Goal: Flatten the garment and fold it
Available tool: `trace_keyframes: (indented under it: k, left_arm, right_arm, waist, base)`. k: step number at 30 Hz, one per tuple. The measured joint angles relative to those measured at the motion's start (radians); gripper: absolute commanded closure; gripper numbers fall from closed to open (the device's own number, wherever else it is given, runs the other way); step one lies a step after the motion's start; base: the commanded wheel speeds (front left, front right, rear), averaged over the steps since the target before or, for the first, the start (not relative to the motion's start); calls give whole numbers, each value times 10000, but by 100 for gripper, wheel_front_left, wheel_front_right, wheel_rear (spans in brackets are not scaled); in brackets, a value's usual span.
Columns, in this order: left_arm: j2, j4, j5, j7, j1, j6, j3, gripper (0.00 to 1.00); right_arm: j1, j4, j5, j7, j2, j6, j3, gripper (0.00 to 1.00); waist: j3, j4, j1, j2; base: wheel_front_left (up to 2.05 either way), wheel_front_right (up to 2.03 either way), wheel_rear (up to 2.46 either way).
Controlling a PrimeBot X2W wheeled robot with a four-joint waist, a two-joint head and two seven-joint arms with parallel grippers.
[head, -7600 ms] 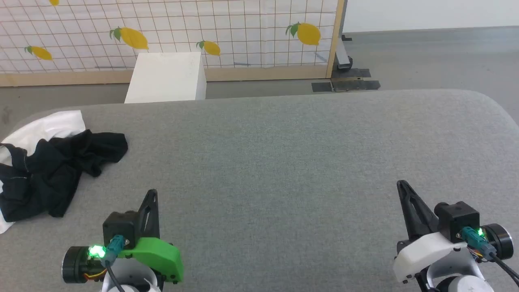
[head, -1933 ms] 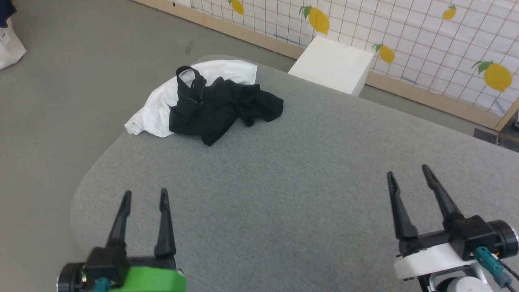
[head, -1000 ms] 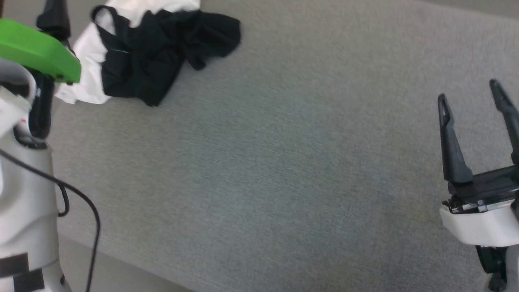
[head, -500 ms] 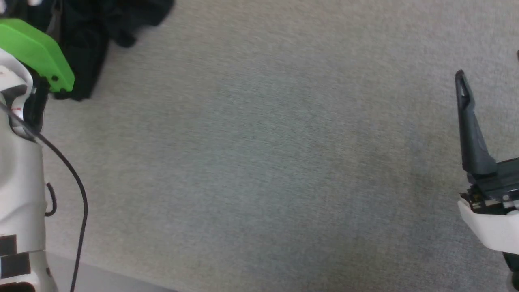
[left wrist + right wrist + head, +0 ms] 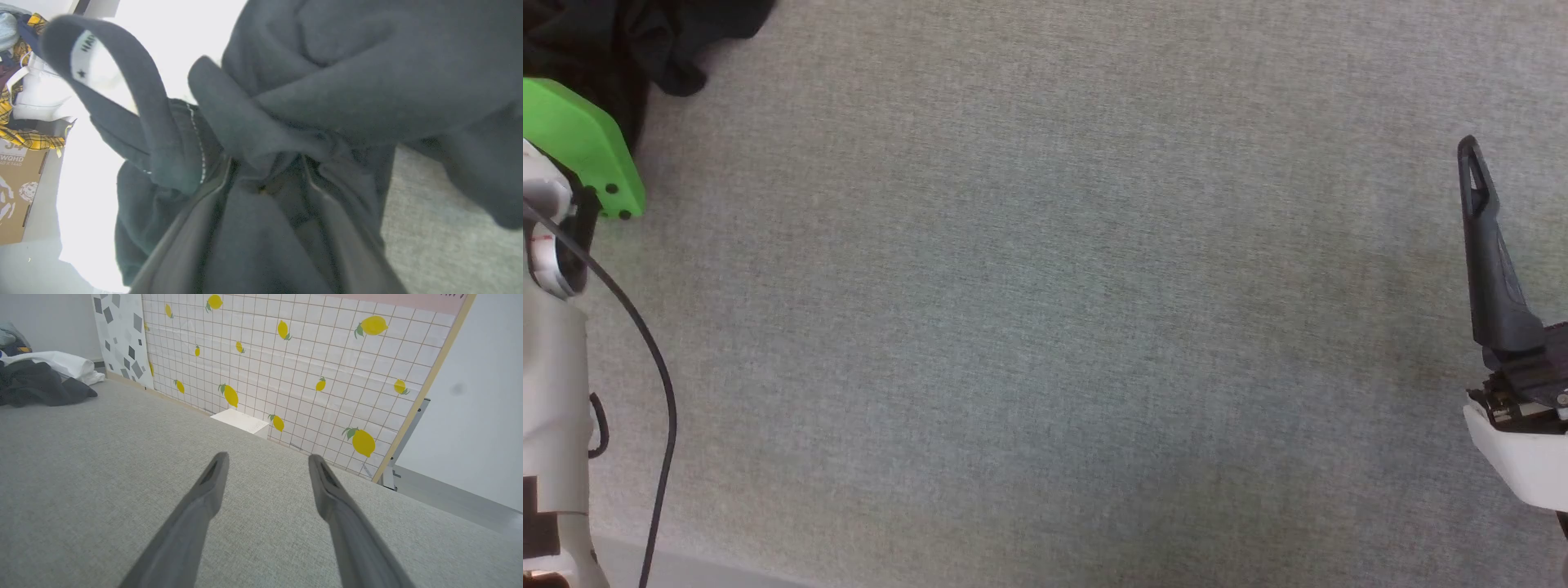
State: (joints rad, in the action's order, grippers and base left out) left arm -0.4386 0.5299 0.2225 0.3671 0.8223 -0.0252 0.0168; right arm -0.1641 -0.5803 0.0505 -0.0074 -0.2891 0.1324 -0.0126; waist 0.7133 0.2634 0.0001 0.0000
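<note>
Left wrist view: left gripper (image 5: 265, 163), fingers apart, garment (image 5: 347, 81) folds between them; right wrist view: right gripper (image 5: 266, 457) splayed, well away.

The white label (image 5: 83, 51) inside the neckband of the garment (image 5: 327, 81) shows "HA" and a star, the rest hidden; the cardboard box (image 5: 16, 183) reads "WQHD".

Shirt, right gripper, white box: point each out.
shirt (image 5: 335, 81): left wrist view, on a black sleeve fold.
right gripper (image 5: 267, 458): right wrist view, midway between its two open fingertips.
white box (image 5: 241, 418): right wrist view, on its top face.
</note>
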Motion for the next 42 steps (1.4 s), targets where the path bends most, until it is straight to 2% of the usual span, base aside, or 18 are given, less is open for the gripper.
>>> trace_keyframes:
  k: [6,14,18,26,33,42]
  left_arm:
    - [-98,182,-12,-508,3,52,67,100]
    - [-1101,-184,-299,-1651,271,280,249,100]
    - [-1390,-566,-602,-2082,698,351,209,100]
    - [-1534,-1429,-610,-2178,1851,468,184,100]
    - [-1097,-2061,-476,-1827,3087,345,-349,100]
    - [322,-2313,184,-1381,4622,259,-951,100]
  right_arm:
    - [-68,245,-102,-127,173,0,48,0]
    - [-201,999,-169,-729,782,0,153,0]
    - [-196,1367,-167,-1020,1114,0,65,0]
    - [-11,2029,-167,-1501,1741,0,-69,0]
    - [453,2560,-167,-1806,2176,0,-276,0]
    - [893,2920,-209,-2027,2364,0,-658,0]
  waist:
    - [-286,-93,0,0]
    - [-1087,-294,-1,0]
    - [-1629,-395,-1,0]
    - [-2793,-558,-2,0]
    - [-3992,-664,-1,0]
    - [-5409,-870,-2,0]
  base:
    - [0,0,0]
    - [0,0,0]
    - [0,0,0]
    - [0,0,0]
    - [0,0,0]
    - [0,0,0]
